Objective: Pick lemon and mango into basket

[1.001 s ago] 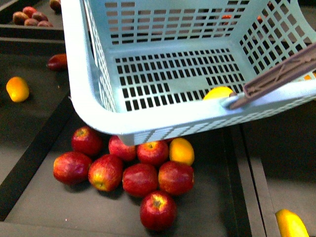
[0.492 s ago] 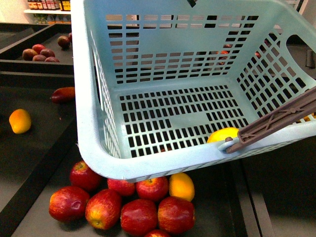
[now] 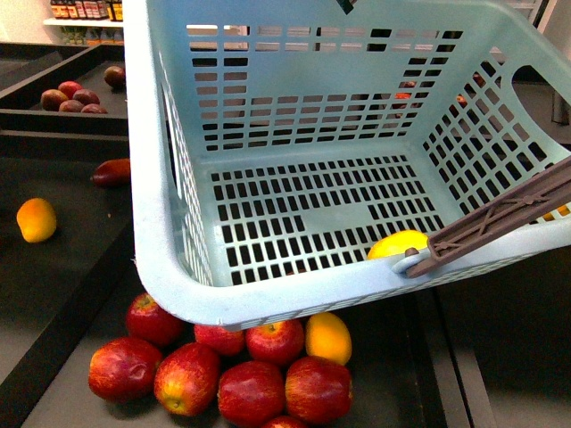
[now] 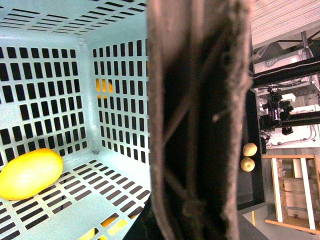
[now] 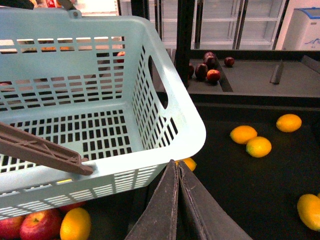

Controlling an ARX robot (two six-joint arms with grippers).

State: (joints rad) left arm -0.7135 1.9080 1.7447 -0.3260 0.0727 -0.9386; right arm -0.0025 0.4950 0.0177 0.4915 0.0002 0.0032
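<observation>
The pale turquoise basket [image 3: 169, 223] hangs tilted above the fruit bins and fills most of the front view. A bright-yellow lemon [image 3: 399, 242] lies on its slotted floor by the near wall, also seen as the lemon [image 4: 30, 172] in the left wrist view. My left gripper [image 4: 192, 205] is shut on the basket's brown handle [image 4: 200, 100], which hides its fingers. My right gripper [image 5: 178, 170] is shut and empty, just below the basket's corner [image 5: 192, 135]. A longer yellow fruit, seemingly the mango [image 5: 309, 211], lies on the dark shelf, cut by the frame edge.
Several red apples [image 3: 252, 388] and a yellow-orange fruit [image 3: 328, 337] lie in the bin under the basket. Another orange fruit [image 3: 36, 219] sits in the left bin. Oranges [image 5: 258, 146] lie right of the basket. The basket's second handle [image 3: 500, 223] rests on its near rim.
The basket was nearly still a second ago, then slid slightly left. The lemon stayed at the near wall.
</observation>
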